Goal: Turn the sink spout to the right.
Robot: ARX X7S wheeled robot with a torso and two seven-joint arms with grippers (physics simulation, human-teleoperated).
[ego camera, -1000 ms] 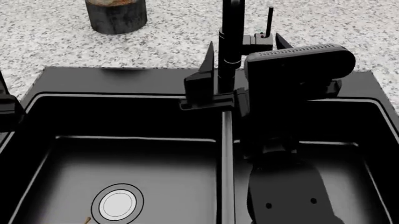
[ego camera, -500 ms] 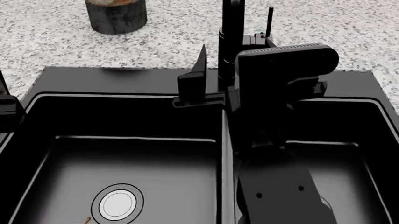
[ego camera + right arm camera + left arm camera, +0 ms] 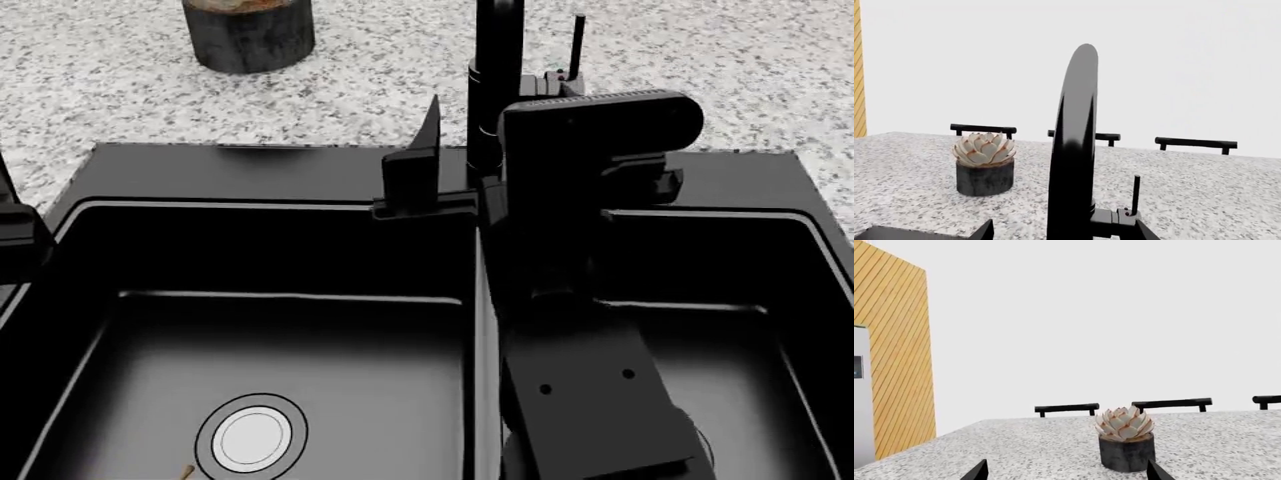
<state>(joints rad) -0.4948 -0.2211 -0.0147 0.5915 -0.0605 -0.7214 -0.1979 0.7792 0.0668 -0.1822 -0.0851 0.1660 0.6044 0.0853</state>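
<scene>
The sink spout (image 3: 497, 70) is a tall slim black tube rising behind the centre divider of the black double-basin sink (image 3: 267, 165). My right gripper (image 3: 501, 120) is open, with the spout standing between its fingers. Its left finger (image 3: 420, 150) shows beside the tube; the other is hidden behind the wrist body. In the right wrist view the spout (image 3: 1071, 150) stands in the gap of the right gripper (image 3: 1064, 232), not visibly touched by either fingertip. My left gripper (image 3: 1066, 474) is open and empty over the counter.
A thin black lever handle (image 3: 579, 45) stands on the side block right of the spout, also in the right wrist view (image 3: 1136, 194). A succulent in a dark pot (image 3: 247, 35) sits on the speckled counter at the back left. A silver drain (image 3: 251, 438) lies in the left basin.
My right gripper and arm have shifted left, bringing the spout deeper between the fingers. The spout has not visibly turned. The left arm has not moved.
</scene>
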